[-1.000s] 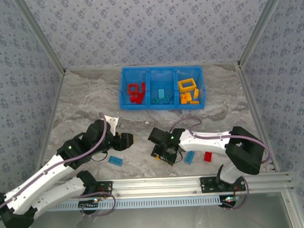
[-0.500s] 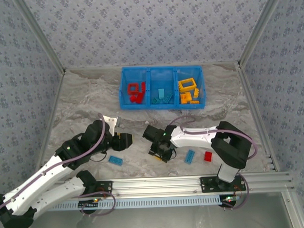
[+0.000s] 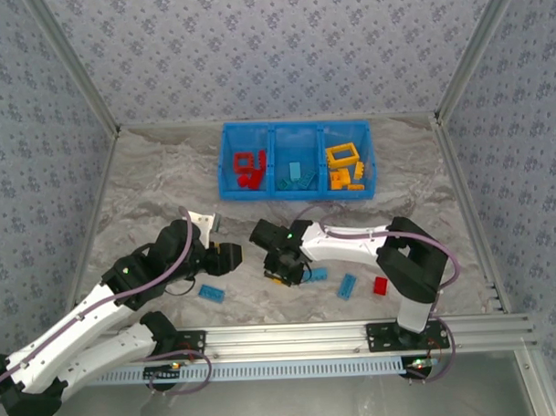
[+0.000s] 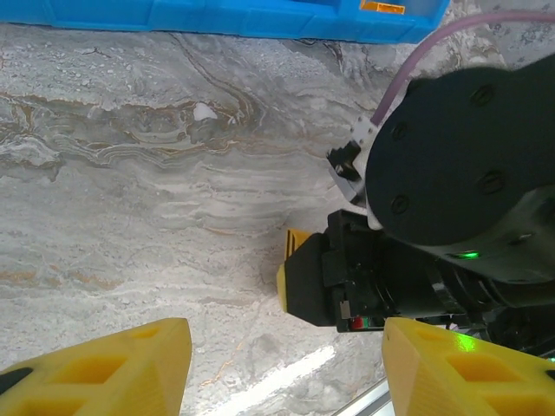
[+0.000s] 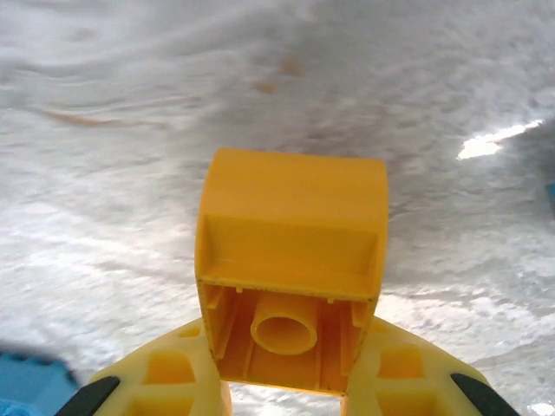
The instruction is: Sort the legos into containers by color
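Right wrist, yellow brick (image 5: 293, 217) clamped in right hand (image 5: 290, 377), hand mostly cropped, left hand (image 4: 282, 364) apart

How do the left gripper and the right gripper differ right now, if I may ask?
The left gripper has its fingers spread wide and empty; the right gripper has its fingers shut on a yellow brick. The left gripper faces the right gripper, which faces the table. Both have yellow fingers.

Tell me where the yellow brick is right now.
The yellow brick is clamped between the right gripper's fingers, centre of the right wrist view. In the top view it sits at the table's front middle, just right of the left gripper.
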Robot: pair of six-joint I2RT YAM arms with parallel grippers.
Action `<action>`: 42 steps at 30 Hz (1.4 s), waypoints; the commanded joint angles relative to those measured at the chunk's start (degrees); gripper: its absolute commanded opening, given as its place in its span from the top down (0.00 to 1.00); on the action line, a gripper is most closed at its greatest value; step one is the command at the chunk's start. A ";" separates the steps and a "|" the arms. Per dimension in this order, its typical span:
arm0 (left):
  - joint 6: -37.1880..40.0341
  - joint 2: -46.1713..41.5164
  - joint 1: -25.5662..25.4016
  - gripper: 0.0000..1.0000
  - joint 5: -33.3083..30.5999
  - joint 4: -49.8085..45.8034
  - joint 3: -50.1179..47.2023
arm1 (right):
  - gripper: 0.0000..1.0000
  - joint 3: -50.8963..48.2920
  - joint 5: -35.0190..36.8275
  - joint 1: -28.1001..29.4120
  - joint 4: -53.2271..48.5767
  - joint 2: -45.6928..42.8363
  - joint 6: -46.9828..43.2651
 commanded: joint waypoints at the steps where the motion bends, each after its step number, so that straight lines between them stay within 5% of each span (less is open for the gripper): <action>1: -0.81 -0.22 -0.35 0.40 -1.03 1.74 0.23 | 0.85 4.99 4.51 0.11 -5.45 -2.02 -4.25; 8: -1.25 4.05 -2.29 0.40 1.58 6.72 1.90 | 0.85 7.21 15.45 -5.43 -14.88 -9.95 -11.61; 16: 1.38 19.15 -13.28 0.39 -4.75 15.90 10.84 | 0.82 7.13 18.00 -22.95 -16.81 -17.32 -33.84; 25: 5.51 36.01 -15.38 0.39 -3.29 20.29 21.34 | 0.81 16.86 16.40 -42.18 -16.48 -2.56 -52.08; 30: 7.39 40.50 -16.15 0.40 -2.40 20.08 24.11 | 0.84 26.81 21.20 -44.70 -21.39 10.02 -53.05; 42: 13.09 47.17 -19.44 0.39 -3.45 16.68 27.61 | 0.78 34.22 27.14 -44.46 -23.06 19.83 -49.31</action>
